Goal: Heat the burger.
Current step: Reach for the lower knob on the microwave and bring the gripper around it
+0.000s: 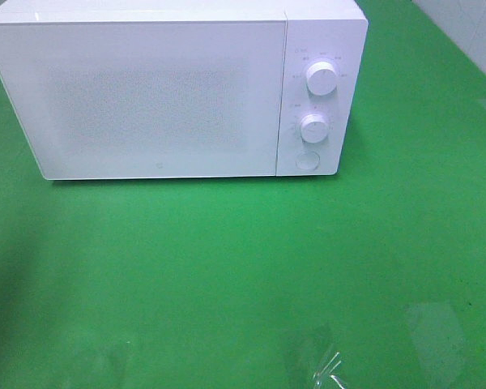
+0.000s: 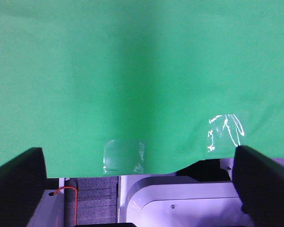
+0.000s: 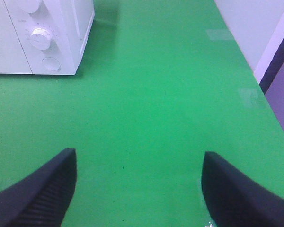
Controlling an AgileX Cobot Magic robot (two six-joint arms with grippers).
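The burger is out of view in every frame. A white microwave point(image 1: 162, 89) stands at the back of the green table with its door closed, two knobs point(image 1: 321, 79) and a round button point(image 1: 308, 160) on its right panel. The right wrist view also catches the corner of the microwave point(image 3: 61, 42). My left gripper point(image 2: 138, 152) is open over bare green cloth near the table's front edge, with nothing between its fingers. My right gripper point(image 3: 139, 156) is open too, holding nothing, over the cloth to the right of the microwave. Neither gripper shows in the exterior high view.
Green cloth point(image 1: 243, 267) covers the table, with clear tape patches point(image 1: 316, 356) near the front. The table's right edge point(image 3: 270, 109) meets a white wall. A white robot base point(image 2: 180, 198) and a red cable point(image 2: 71, 191) lie below the front edge.
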